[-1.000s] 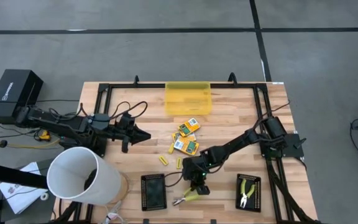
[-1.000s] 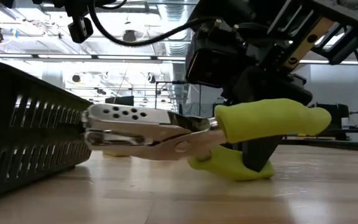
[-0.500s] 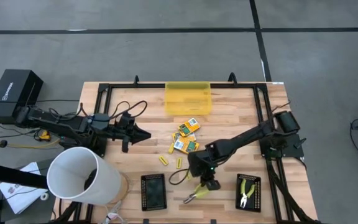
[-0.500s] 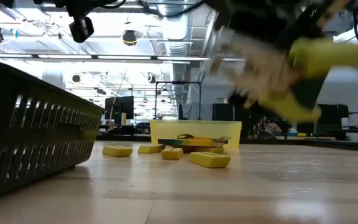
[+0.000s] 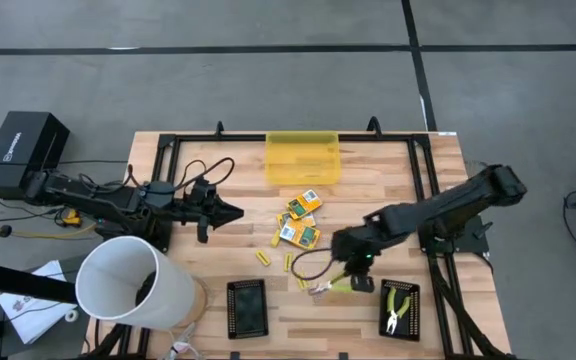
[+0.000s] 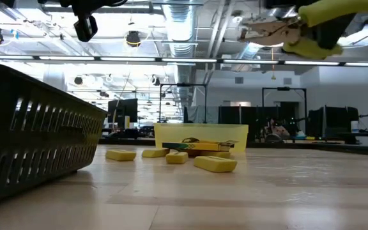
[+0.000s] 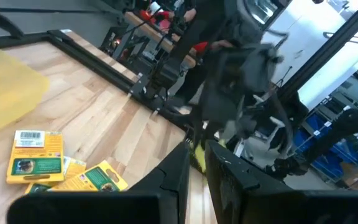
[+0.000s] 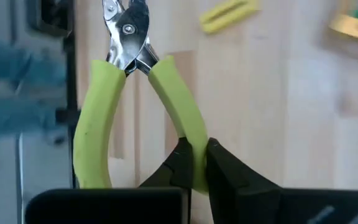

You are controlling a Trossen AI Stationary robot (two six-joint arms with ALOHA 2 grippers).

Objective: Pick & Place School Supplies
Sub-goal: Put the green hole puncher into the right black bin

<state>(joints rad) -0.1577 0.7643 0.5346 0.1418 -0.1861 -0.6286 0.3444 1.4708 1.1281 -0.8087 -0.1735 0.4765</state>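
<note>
One handle pinched, right wrist only.

Around my desk lies grey concrete floor; beyond it, ceiling lights glow above dark monitors.

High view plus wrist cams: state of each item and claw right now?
Right claw: shut on one handle of the metal hand tool with yellow-green handles, lifted off the table.
Left claw: waits at the table's left.
Second yellow-green-handled metal hand tool: lying in the right black rectangular tray.
Translucent yellow rectangular bin: upright.
Yellow-and-green printed boxes: flat, mid-table.
</note>
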